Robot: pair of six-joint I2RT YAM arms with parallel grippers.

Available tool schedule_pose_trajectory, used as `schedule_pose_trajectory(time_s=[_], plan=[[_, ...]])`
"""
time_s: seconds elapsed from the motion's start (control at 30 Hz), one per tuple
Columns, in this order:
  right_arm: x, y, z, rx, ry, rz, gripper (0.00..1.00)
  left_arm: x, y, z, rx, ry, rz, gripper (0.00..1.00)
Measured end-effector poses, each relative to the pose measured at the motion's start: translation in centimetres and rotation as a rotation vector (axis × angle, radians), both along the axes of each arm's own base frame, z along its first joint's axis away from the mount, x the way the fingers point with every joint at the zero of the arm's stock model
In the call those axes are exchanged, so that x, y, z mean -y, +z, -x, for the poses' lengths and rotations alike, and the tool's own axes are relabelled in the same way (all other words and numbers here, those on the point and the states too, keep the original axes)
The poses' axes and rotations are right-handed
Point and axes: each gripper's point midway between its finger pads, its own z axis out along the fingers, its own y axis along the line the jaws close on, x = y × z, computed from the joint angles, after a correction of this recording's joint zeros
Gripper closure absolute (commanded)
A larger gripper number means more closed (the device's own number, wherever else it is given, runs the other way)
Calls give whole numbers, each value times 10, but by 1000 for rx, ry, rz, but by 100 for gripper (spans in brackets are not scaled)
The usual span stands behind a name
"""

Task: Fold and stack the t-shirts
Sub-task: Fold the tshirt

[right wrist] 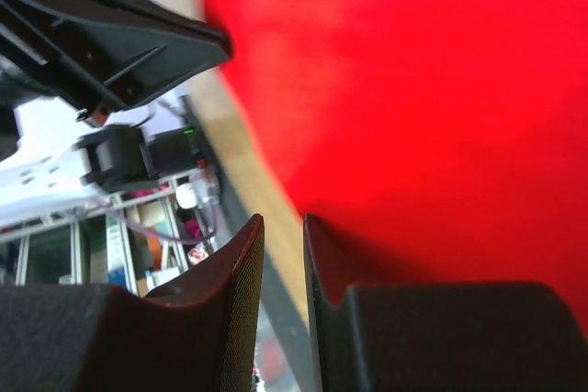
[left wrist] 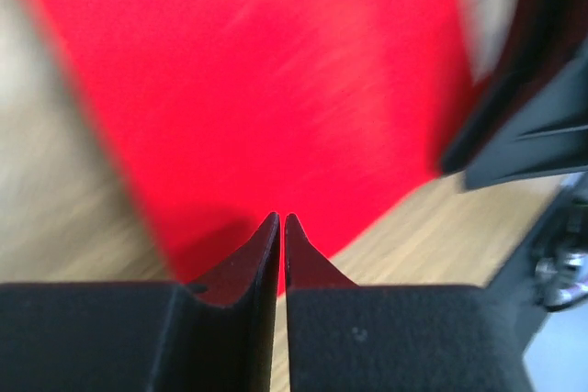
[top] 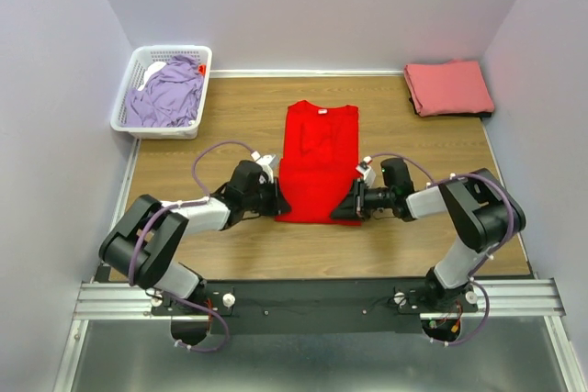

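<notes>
A: Left claw [left wrist: 281, 218] first. What do we put?
B: Jaws nearly together, only a hairline slit between them. The tips sit over the near left corner of the red t-shirt [top: 317, 167]. The wrist view is blurred, so we can't tell whether cloth is caught in the slit.
A: Right claw [right wrist: 283, 219]?
B: Slightly parted, with a narrow gap. Through it we see the table [right wrist: 241, 158] and no cloth. It sits just beside the shirt's near right corner, with the red lying off to one side of its finger.
A: So both claws are low at the hem, facing each other across it?
B: Yes, one at each near corner. The shirt lies flat in the middle of the table with its collar away from the arms. Its small white neck tag [top: 322, 109] shows, and the whole thing reads as a long rectangle.
A: The others?
B: We mark the salmon-pink t-shirt [top: 448, 87] as folded at the far right corner of the table, well apart from the claws. The lavender t-shirt [top: 165, 98] is crumpled in the white lattice basket [top: 126, 107] at the far left corner.
</notes>
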Motion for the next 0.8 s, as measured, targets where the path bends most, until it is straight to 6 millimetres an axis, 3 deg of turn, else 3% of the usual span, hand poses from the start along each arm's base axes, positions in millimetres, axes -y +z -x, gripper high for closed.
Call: schedule_pose_trajectory(time_s=[0.1,0.27,0.67,0.8], plan=[[5,-23,5,-51,-19,48,70,-8,-18,6,-58,40,-23,87],[9,-28,4,-53,-23,25,70,-11,-19,2,-63,86,-8,88],[33,-25,3,-63,-100,2,69,-53,-19,-3,-54,247,-32,88],[37,-13,5,-59,-111,42,68,-60,3,-4,1,265,-40,85]])
